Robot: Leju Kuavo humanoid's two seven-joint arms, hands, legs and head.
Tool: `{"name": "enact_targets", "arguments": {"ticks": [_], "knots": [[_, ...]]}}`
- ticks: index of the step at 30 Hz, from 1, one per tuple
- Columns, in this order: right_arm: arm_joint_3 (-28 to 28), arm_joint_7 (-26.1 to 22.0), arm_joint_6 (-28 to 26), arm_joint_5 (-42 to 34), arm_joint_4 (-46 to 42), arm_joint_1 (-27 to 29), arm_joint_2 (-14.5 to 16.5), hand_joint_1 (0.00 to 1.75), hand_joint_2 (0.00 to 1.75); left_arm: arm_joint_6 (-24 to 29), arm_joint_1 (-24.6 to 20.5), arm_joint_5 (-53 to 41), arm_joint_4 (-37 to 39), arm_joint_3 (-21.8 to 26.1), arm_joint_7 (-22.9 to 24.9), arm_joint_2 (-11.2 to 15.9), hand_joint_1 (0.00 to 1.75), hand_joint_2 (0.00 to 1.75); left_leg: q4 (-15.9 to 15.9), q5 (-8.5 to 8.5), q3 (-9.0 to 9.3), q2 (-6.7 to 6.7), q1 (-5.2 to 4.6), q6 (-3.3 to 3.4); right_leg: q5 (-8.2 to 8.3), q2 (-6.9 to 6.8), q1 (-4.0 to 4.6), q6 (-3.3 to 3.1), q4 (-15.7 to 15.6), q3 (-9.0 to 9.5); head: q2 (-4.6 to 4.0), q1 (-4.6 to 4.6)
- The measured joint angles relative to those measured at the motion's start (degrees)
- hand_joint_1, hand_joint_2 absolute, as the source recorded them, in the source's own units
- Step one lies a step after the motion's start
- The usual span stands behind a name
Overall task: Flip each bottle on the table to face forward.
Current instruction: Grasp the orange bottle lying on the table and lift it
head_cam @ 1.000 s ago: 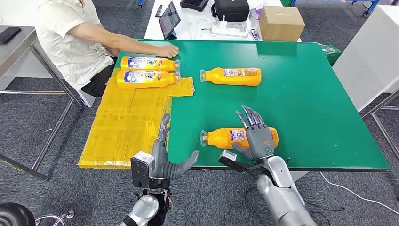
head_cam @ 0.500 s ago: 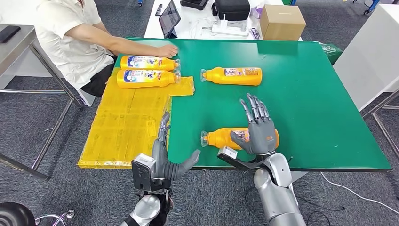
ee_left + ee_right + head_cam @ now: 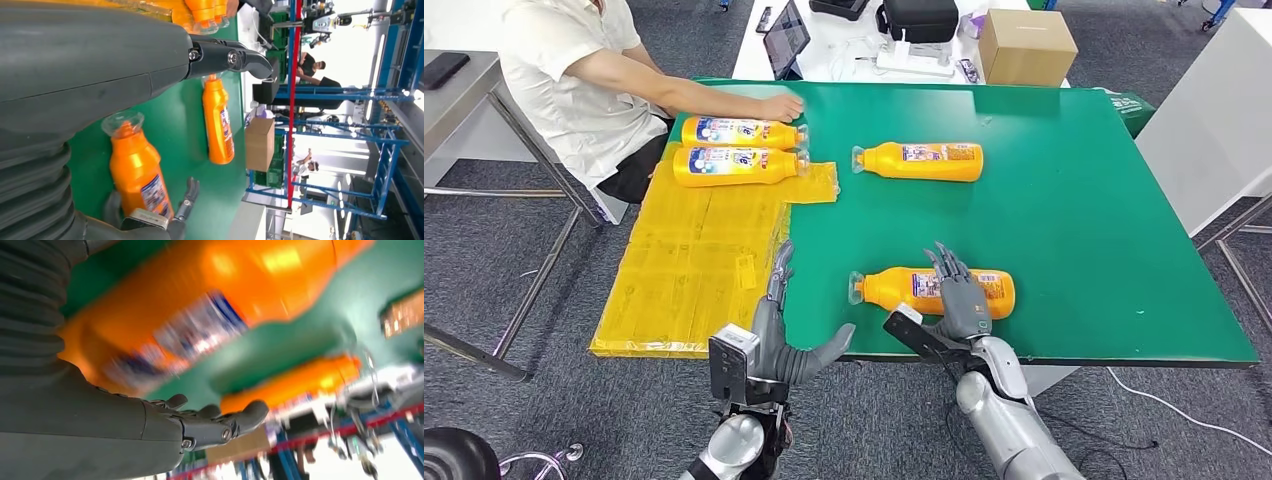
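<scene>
Right robot hand [image 3: 961,296] partly hides near bottle's [image 3: 889,290] label.

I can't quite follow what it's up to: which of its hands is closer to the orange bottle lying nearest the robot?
The right hand: it is over the nearest bottle at its label. The left hand is at the table's front edge, off beyond the bottle's cap end.

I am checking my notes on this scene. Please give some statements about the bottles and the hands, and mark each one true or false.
1. The nearest bottle lies on its side on the green table. True.
2. The left hand holds a bottle. False: it holds nothing, fingers apart.
3. Two bottles lie on the yellow sheet. True.
4. The right hand is over the far bottle. False: it is at the nearest bottle.
</scene>
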Motion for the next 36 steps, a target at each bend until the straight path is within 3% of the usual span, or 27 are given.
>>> {"name": "enact_targets", "arguments": {"ticks": [16, 25, 32, 36], "knots": [[5.58, -2.61, 6.40, -7.00, -0.20, 0.36, -2.05, 0.00, 1.75, -1.30, 0.21, -0.52, -0.33, -0.20, 0.63, 0.05, 0.00, 1.75, 0.00, 0.00, 0.03, 0.05, 0.00, 0.00, 0.01, 0.02, 0.00, -0.01, -0.01, -0.01, 0.00, 0.00], [10.97, 10.40, -6.66, 11.93, -0.73, 0.00, -5.21, 0.00, 1.75, -1.58, 0.21, -0.83, -0.62, -0.23, 1.66, 0.05, 0.00, 1.75, 0.00, 0.01, -0.03, 0.02, -0.01, 0.00, 0.01, 0.01, -0.01, -0.01, 0.00, -0.01, 0.00, 0.01], [13.32, 17.49, -8.28, 18.57, -0.73, -0.28, -5.85, 0.00, 1.75, -1.82, 0.25, -0.45, -0.63, -0.13, 2.26, 0.05, 0.00, 1.75, 0.00, 0.00, -0.03, 0.02, 0.00, 0.00, 0.00, 0.01, 0.00, 0.00, 0.00, -0.02, 0.00, -0.01], [13.81, 18.94, -8.28, 19.62, -0.73, -0.28, -5.89, 0.00, 1.75, -1.86, 0.27, -0.32, -0.64, -0.01, 2.40, 0.05, 0.00, 1.75, 0.00, 0.00, -0.03, 0.02, 0.00, 0.00, 0.00, 0.01, 0.00, 0.00, 0.00, -0.02, 0.00, 0.01]]}}
